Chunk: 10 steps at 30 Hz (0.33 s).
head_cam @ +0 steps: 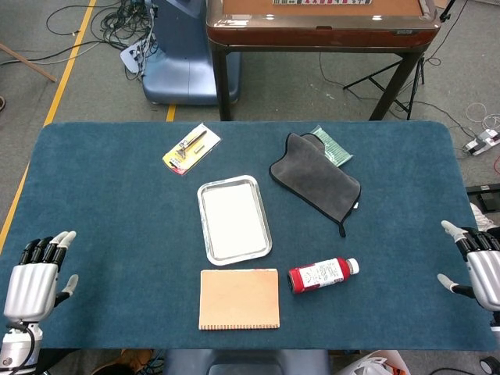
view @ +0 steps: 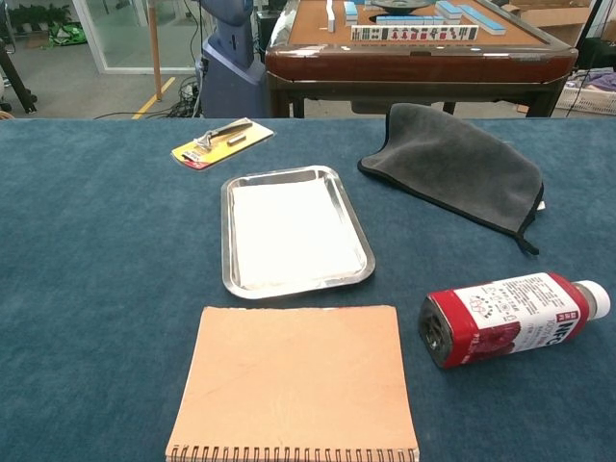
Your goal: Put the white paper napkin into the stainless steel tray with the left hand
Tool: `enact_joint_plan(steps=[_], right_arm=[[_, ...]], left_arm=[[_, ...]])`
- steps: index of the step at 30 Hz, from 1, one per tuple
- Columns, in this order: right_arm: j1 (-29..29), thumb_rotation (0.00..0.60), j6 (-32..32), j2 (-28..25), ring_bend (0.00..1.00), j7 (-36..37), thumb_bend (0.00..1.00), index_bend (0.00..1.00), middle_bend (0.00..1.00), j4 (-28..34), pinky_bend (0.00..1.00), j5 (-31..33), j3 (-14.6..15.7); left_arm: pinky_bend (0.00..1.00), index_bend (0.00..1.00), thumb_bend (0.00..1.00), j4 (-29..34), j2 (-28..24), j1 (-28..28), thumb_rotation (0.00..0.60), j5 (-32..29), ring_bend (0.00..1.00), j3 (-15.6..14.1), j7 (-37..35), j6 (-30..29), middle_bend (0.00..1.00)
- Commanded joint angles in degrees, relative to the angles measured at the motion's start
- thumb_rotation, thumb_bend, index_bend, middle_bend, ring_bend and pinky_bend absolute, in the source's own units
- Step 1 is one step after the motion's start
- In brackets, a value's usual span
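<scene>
The white paper napkin (head_cam: 233, 218) (view: 294, 232) lies flat inside the stainless steel tray (head_cam: 205, 193) (view: 227, 231) at the middle of the blue table. My left hand (head_cam: 33, 276) hovers at the table's front left corner, far from the tray, fingers straight and apart, holding nothing. My right hand (head_cam: 478, 266) is at the front right edge, fingers spread and empty. Neither hand shows in the chest view.
A tan spiral notebook (head_cam: 239, 298) lies in front of the tray, a red bottle (head_cam: 322, 274) on its side to the right. A grey cloth (head_cam: 316, 179) over a green pack (head_cam: 334, 147) sits behind right. A yellow razor card (head_cam: 191, 148) lies behind left.
</scene>
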<state>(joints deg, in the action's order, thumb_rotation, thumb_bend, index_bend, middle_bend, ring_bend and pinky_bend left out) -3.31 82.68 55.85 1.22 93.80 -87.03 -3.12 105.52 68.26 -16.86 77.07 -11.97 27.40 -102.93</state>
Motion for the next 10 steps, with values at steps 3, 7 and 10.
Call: enact_joint_plan(steps=[3,7,10], right_arm=[[-0.14,0.600,-0.14,0.20,0.16,-0.14,0.09,0.14,0.24,0.00,0.21,0.05,0.11],[-0.14,0.600,-0.06,0.30,0.16,-0.31,0.09,0.14,0.24,0.11,0.21,0.07,0.24],[-0.08,0.600,0.04,0.26,0.16,-0.57,0.09,0.14,0.24,0.29,0.21,0.13,0.34]], left_arm=[[0.13,0.15,0.25,0.84,-0.61,2.10,0.600,1.84,0.15,0.56,0.88,0.67,0.19],[0.13,0.15,0.25,1.12,-1.04,3.08,0.600,2.88,0.15,1.45,0.63,1.92,0.19],[0.13,0.15,0.25,1.32,-1.26,3.68,0.600,3.96,0.15,1.99,0.29,2.95,0.19]])
